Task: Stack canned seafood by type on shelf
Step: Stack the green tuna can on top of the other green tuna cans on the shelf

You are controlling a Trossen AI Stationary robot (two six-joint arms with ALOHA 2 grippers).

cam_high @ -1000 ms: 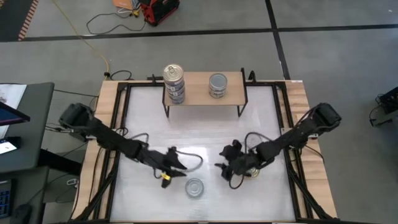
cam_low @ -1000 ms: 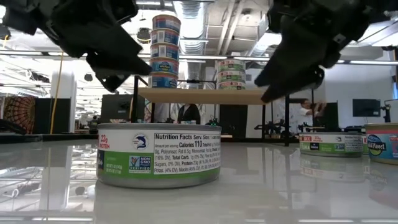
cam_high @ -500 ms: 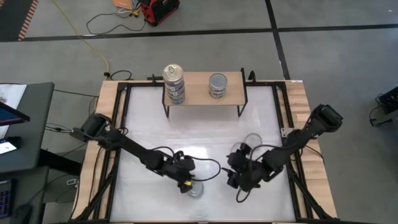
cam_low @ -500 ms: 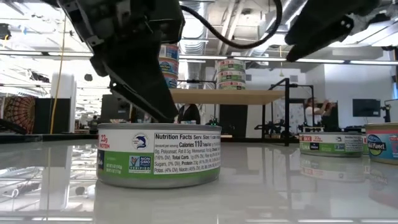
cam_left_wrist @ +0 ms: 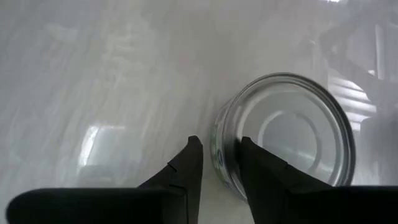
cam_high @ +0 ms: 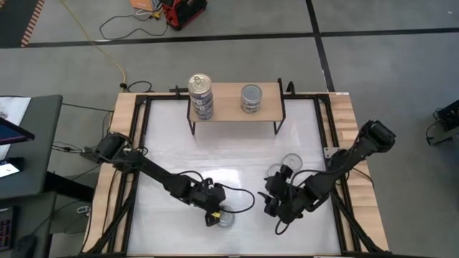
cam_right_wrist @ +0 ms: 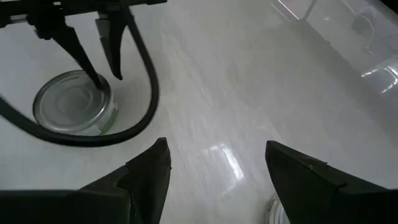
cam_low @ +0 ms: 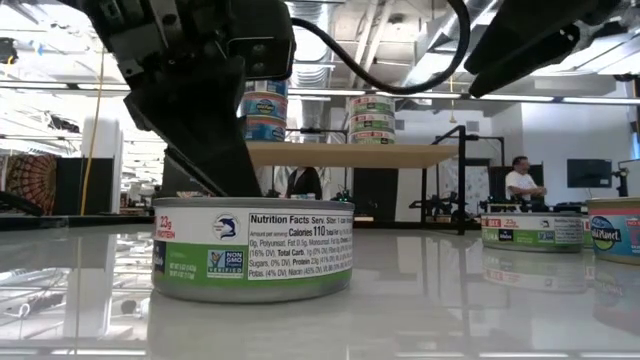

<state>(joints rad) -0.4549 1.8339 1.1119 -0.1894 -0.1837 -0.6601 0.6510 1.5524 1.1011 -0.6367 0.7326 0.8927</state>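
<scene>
A silver-topped tin [cam_high: 225, 218] with a green and white label [cam_low: 255, 250] stands upright on the white table near its front edge. My left gripper [cam_high: 215, 214] slants down onto it from the table's left. Its fingers stand narrowly apart astride the rim [cam_left_wrist: 219, 152], one over the lid and one outside the wall. My right gripper [cam_high: 277, 206] hangs open above the table to the tin's right, holding nothing [cam_right_wrist: 214, 177]. At the far edge, the wooden shelf [cam_high: 228, 109] carries a tall stack of tins [cam_high: 201, 95] and a shorter stack [cam_high: 251, 98]. My left gripper has one finger [cam_left_wrist: 255, 165] over the lid, just inside the rim on the tin's left side. The other finger [cam_left_wrist: 191, 163] stands outside the wall. Whether either finger touches the tin, I cannot tell. The tin stands flat on the table.
Two more tins [cam_high: 292, 163] [cam_high: 275, 172] stand on the table behind my right gripper, and show low at the right [cam_low: 530, 231] [cam_low: 614, 229]. Black frame rails [cam_high: 136, 143] run along the table's sides. A person [cam_low: 520, 182] sits in the room beyond.
My left gripper has gone toward the table's near edge and right, sunk and tipped more steeply, until its fingers came down at the tin's rim. My right gripper has risen, out of the low view's middle, and shifted a little to the right.
</scene>
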